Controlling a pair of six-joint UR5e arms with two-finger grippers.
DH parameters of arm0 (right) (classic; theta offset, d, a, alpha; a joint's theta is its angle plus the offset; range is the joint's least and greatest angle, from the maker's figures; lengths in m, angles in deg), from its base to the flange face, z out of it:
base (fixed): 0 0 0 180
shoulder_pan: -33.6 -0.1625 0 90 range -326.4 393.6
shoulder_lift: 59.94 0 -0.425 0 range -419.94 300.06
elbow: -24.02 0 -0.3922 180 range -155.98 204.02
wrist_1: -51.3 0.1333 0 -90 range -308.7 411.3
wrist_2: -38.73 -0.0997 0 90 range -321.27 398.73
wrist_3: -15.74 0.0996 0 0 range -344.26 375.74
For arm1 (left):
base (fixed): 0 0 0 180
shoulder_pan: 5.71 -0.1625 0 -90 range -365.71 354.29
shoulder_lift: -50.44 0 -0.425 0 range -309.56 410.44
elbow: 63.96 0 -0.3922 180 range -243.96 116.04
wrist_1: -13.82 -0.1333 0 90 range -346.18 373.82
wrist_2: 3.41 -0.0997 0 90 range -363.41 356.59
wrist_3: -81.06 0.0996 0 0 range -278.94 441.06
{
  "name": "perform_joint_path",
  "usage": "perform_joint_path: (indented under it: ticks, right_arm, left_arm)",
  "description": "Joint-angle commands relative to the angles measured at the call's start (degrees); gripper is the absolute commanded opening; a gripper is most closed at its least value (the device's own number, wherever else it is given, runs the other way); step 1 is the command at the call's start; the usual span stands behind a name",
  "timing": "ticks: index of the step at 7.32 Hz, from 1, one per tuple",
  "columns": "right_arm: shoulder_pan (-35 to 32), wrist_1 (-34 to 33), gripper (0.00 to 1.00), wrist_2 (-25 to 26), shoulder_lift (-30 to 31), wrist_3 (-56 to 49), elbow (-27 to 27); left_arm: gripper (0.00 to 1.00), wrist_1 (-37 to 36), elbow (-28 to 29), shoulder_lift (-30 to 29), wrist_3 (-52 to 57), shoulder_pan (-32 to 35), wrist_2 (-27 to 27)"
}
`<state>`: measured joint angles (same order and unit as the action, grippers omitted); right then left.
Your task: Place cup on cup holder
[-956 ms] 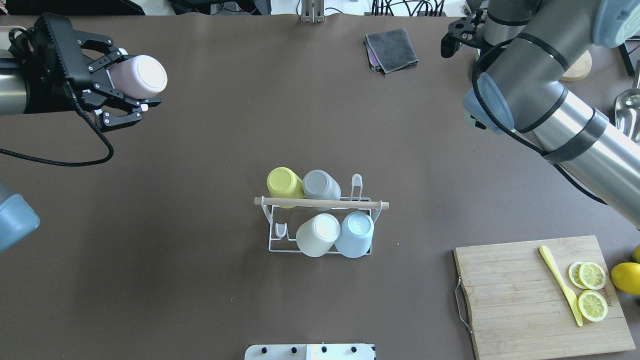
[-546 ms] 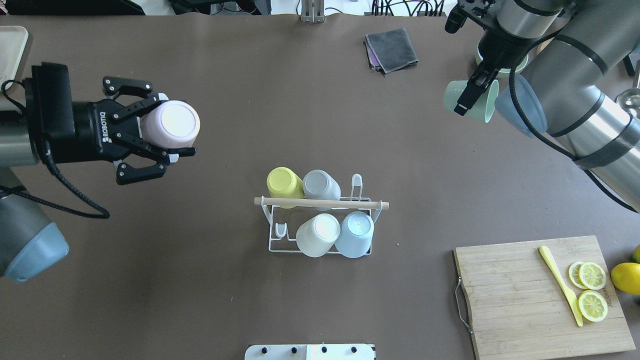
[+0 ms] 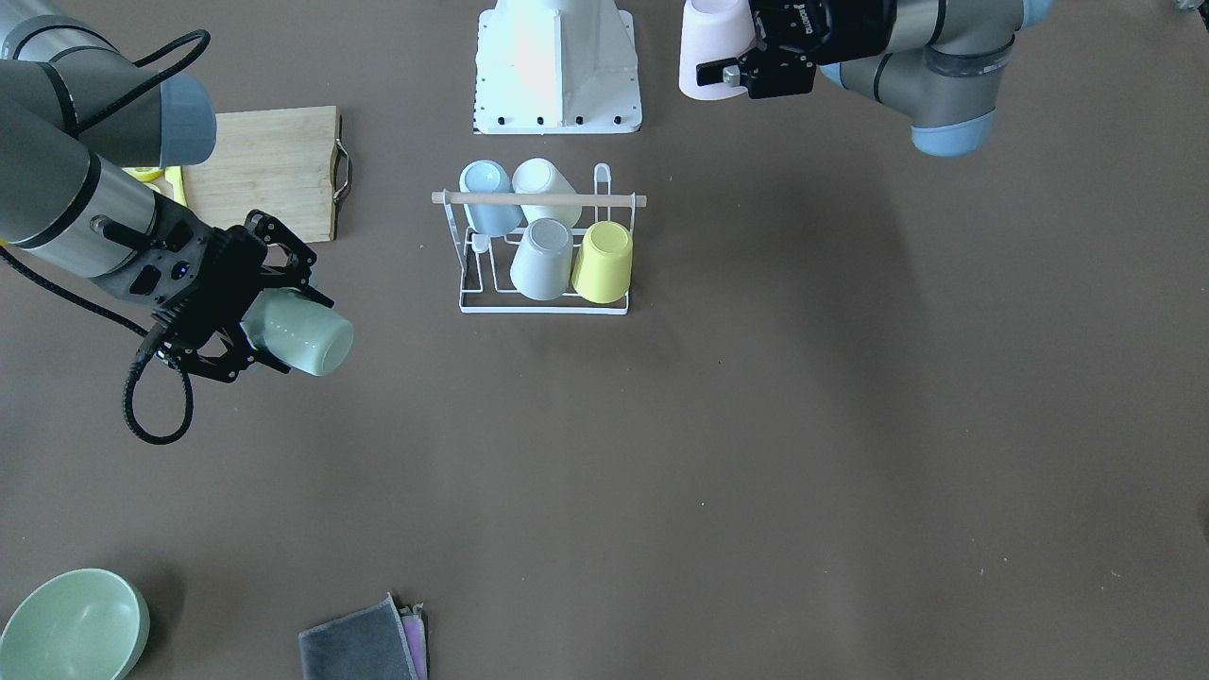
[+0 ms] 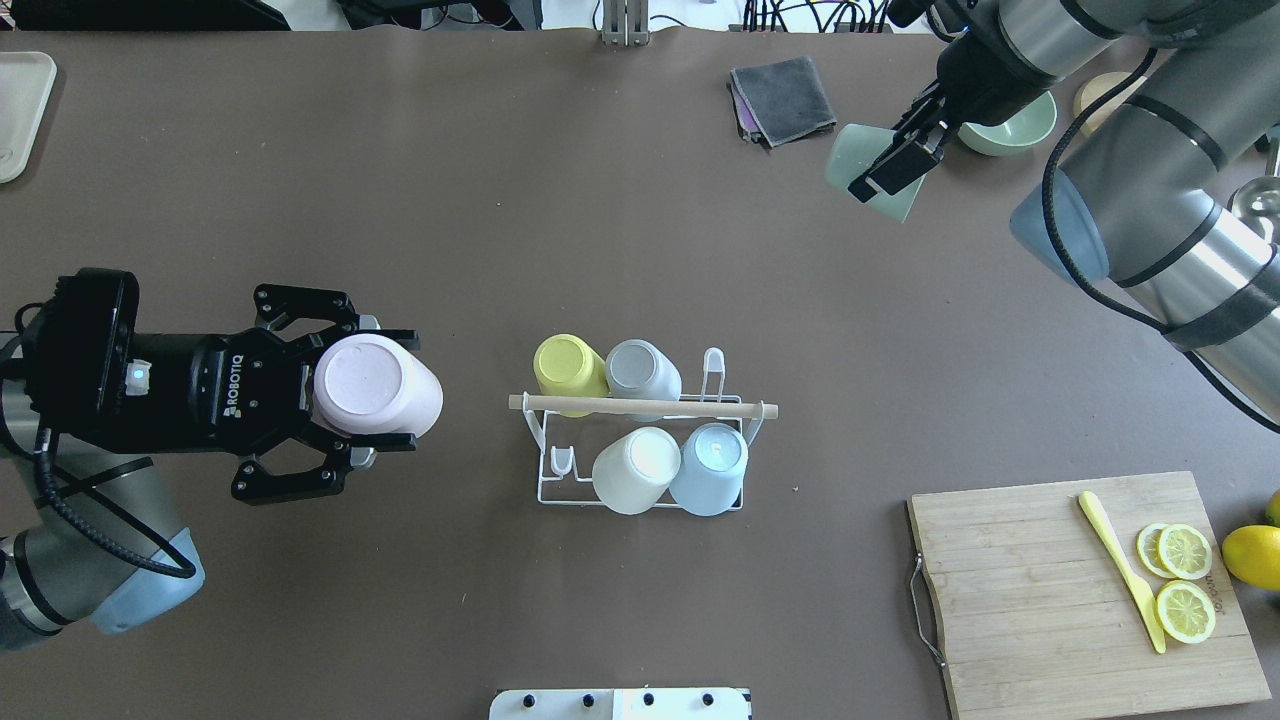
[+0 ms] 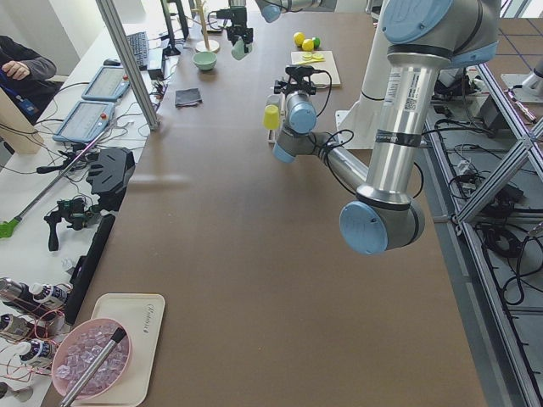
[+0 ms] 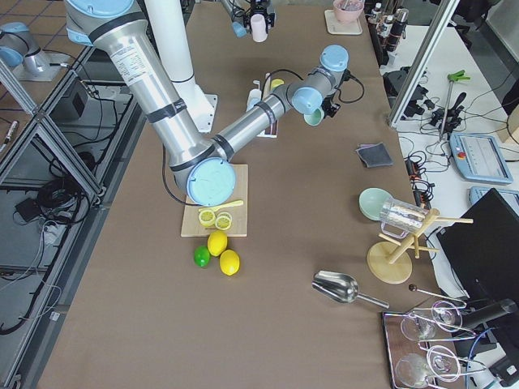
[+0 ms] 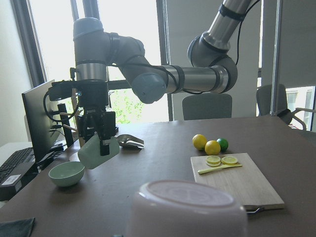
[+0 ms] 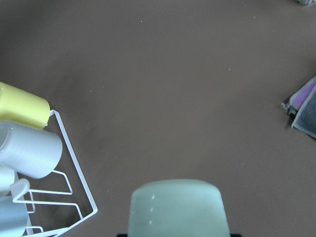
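- My left claw (image 4: 398, 388) is clenched on a pale pink plastic cup (image 4: 365, 380), near the rack's left end in the overhead view.
- My right claw (image 4: 893, 165) grips a pale green cup (image 4: 848, 160), well apart from the rack.
- The white wire cup holder (image 4: 740, 408) with its wooden rod stands mid-tabletop (image 4: 600, 200), carrying four cups (image 4: 640, 470).

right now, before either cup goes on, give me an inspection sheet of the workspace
surface: brown table, no spills seen
job's things: cup holder mid-table, four cups on it, two pegs free; pink cup and green cup both held away from it
clutter: cutting board with lemon slices, yellow knife; grey cloth; green bowl
grippers: left gripper shut on pink cup; right gripper shut on green cup
cables: black cable looped off each wrist, clear of the holder
surroundings: person seated beyond the table edge
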<state>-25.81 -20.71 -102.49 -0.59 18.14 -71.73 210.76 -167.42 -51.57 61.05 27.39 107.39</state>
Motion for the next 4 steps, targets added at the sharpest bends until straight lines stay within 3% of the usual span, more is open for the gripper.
perform_joint_path:
  ticks: [1, 3, 4]
  right_arm:
    - [0.25, 16.64, 0.28, -0.21, 1.37, 7.14, 3.80]
    - [1.47, 33.27, 0.28, 0.23, 1.64, 14.96, 10.65]
    - [1.92, 38.56, 0.28, 1.02, 1.56, 17.78, 12.25]
  left_arm:
    - [0.53, 10.19, 6.93, -1.08, -0.91, -5.92, -5.77]
    - [0.53, 10.84, 14.22, -6.59, 0.05, -6.56, -5.78]
    - [0.53, 10.75, 17.04, -8.62, 2.15, -7.17, -5.78]
